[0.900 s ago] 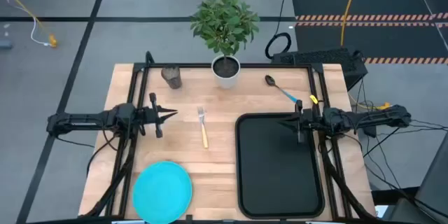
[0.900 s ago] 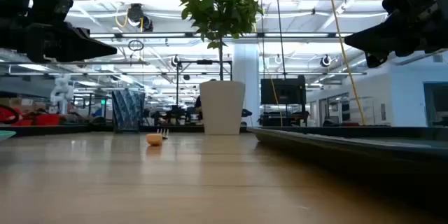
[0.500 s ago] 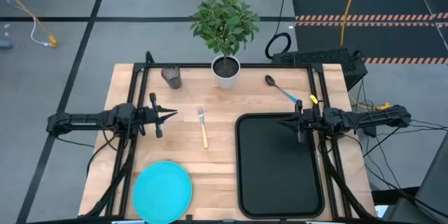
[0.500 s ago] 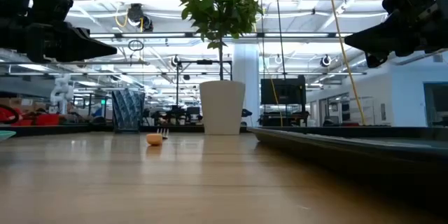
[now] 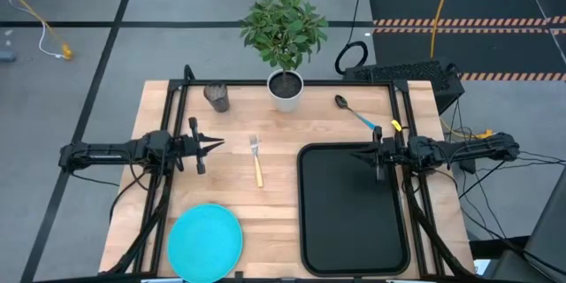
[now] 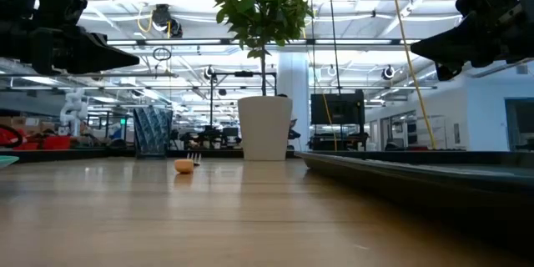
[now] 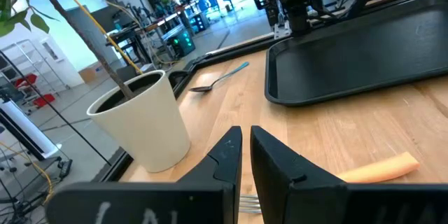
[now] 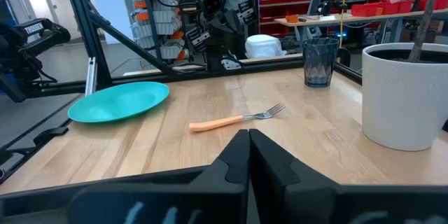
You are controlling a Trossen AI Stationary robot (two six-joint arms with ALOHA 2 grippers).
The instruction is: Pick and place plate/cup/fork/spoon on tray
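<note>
The turquoise plate (image 5: pixel 205 240) lies at the near left of the table. The dark cup (image 5: pixel 217 97) stands at the far left, beside the white plant pot (image 5: pixel 286 88). The orange-handled fork (image 5: pixel 256 161) lies flat mid-table. The blue-handled spoon (image 5: pixel 356 112) lies at the far right, beyond the black tray (image 5: pixel 352 208). My left gripper (image 5: pixel 217 144) hovers shut left of the fork, its fingertips (image 7: pixel 245 147) almost together. My right gripper (image 5: pixel 358 153) hovers shut over the tray's far edge. Both are empty.
The potted plant (image 6: pixel 265 128) stands at the far middle edge between the cup (image 6: pixel 153 132) and the spoon. Bare wood lies between the fork (image 8: pixel 234 120) and the tray (image 7: pixel 364 56). Black frame rails run along the table's left and right sides.
</note>
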